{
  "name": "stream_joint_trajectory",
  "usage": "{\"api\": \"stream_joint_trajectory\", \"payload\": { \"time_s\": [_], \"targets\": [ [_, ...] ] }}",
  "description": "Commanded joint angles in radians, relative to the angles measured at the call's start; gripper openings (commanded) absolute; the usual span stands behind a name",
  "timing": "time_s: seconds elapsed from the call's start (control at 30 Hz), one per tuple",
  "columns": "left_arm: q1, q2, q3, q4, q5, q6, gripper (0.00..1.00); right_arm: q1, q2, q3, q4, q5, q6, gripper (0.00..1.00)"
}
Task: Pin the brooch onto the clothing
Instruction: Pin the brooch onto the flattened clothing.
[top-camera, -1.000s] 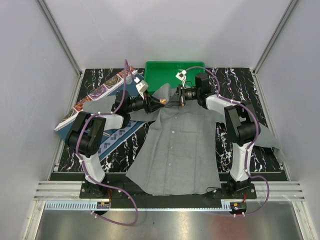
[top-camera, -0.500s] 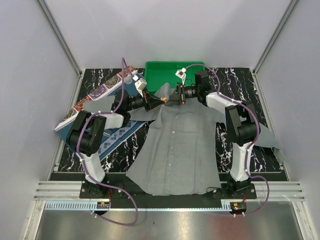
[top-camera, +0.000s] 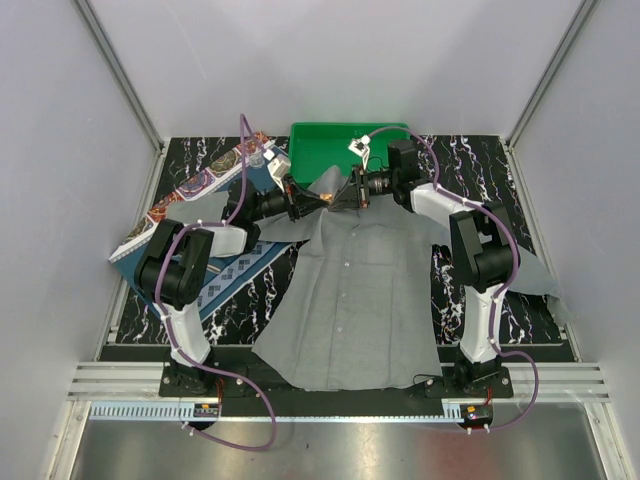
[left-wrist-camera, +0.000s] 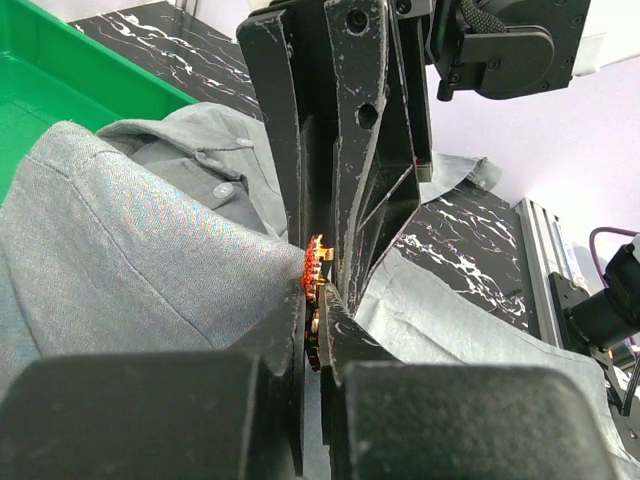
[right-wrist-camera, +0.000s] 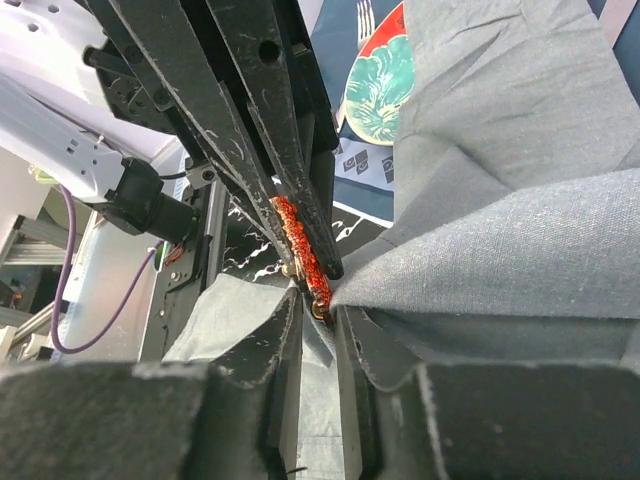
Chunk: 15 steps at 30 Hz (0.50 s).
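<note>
I have both arms meeting tip to tip over the far end of the shirt (top-camera: 360, 300), just in front of the green tray (top-camera: 320, 140), and everything now turns on the small gap between them. The left gripper (left-wrist-camera: 317, 305) is clamped on the brooch (left-wrist-camera: 313, 275), which sits edge-on in its tips as a thin red-orange strip with a gold glint at the lower end. Its long axis runs along the line of the left fingers, straight towards the right gripper (right-wrist-camera: 318, 305). The right's jaws stand a little apart around the brooch's lower end. I cannot tell from either wrist view whether they bear on it, on the cloth, or on nothing. A raised fold of the shirt near the collar (left-wrist-camera: 190, 160) lies against the brooch's side and is touching the tips of both grippers. The rest of the shirt lies flat on the worktop (top-camera: 480, 160) below. The left arm has the firmer hold, so I judge the next move is the right's: press the fold against the brooch's back without twisting it off its edge-on line. A slip here could drop the brooch into the folds.
</note>
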Motion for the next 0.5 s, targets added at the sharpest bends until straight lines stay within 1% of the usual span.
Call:
{"api": "stream_joint_trajectory", "payload": {
  "time_s": [0.0, 0.03, 0.07, 0.1, 0.17, 0.3, 0.33, 0.4, 0.47],
  "targets": [
    [-0.004, -0.008, 0.021, 0.111, 0.085, -0.039, 0.00, 0.005, -0.002, 0.079, 0.014, 0.022, -0.076, 0.21],
    [-0.001, -0.010, 0.019, 0.111, 0.087, -0.048, 0.00, 0.005, 0.003, 0.088, -0.007, 0.022, -0.096, 0.30],
    [0.000, -0.010, 0.018, 0.112, 0.088, -0.051, 0.00, 0.002, 0.006, 0.099, -0.030, 0.029, -0.125, 0.42],
    [0.002, -0.013, 0.019, 0.111, 0.088, -0.052, 0.00, -0.001, 0.008, 0.107, -0.043, 0.032, -0.133, 0.49],
    [0.008, -0.014, 0.015, 0.106, 0.090, -0.057, 0.00, -0.009, -0.002, 0.104, -0.037, 0.035, -0.155, 0.60],
    [0.013, -0.018, 0.004, 0.103, 0.091, -0.051, 0.00, -0.018, -0.002, 0.134, -0.067, 0.022, -0.156, 0.61],
    [0.013, -0.018, 0.002, 0.103, 0.088, -0.054, 0.00, -0.018, -0.002, 0.136, -0.070, 0.022, -0.140, 0.61],
    [0.014, -0.018, 0.001, 0.101, 0.062, -0.058, 0.00, -0.015, -0.002, 0.133, -0.069, 0.015, -0.120, 0.57],
    [0.017, -0.025, -0.002, 0.080, 0.033, -0.055, 0.00, -0.012, -0.008, 0.122, -0.066, 0.046, -0.072, 0.57]
  ]
}}
